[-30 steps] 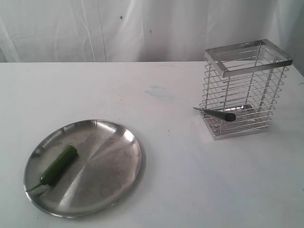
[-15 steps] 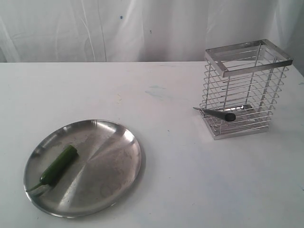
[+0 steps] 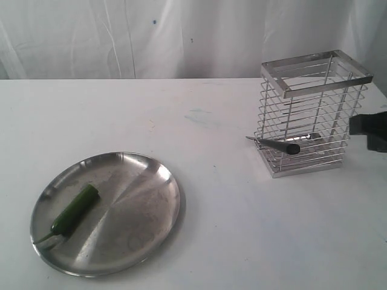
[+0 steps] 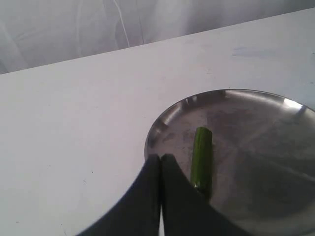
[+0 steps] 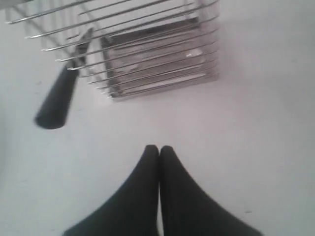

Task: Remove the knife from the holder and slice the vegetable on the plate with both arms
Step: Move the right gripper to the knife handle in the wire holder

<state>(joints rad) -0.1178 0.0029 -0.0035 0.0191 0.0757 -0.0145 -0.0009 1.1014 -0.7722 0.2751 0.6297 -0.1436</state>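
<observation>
The green vegetable [image 3: 75, 209] lies on the left half of the steel plate [image 3: 145, 199] at the front left. In the left wrist view my left gripper [image 4: 160, 156] is shut and empty, its tips over the plate [image 4: 275, 147] rim beside the vegetable [image 4: 202, 158]. The wire holder [image 3: 311, 115] stands at the right. The knife [image 3: 279, 145] pokes out through the holder's lower wires, handle end outward. My right gripper [image 5: 158, 147] is shut and empty, short of the holder [image 5: 147, 59] and the knife [image 5: 59, 101]. A dark part of the right arm [image 3: 370, 129] shows at the right edge.
A white table [image 3: 230, 229] carries everything, with a white curtain [image 3: 181, 36] behind it. Bare table lies between the plate and the holder.
A dark part of the right arm has come into the exterior view at the right edge beside the holder. The plate, vegetable, knife and holder have not moved.
</observation>
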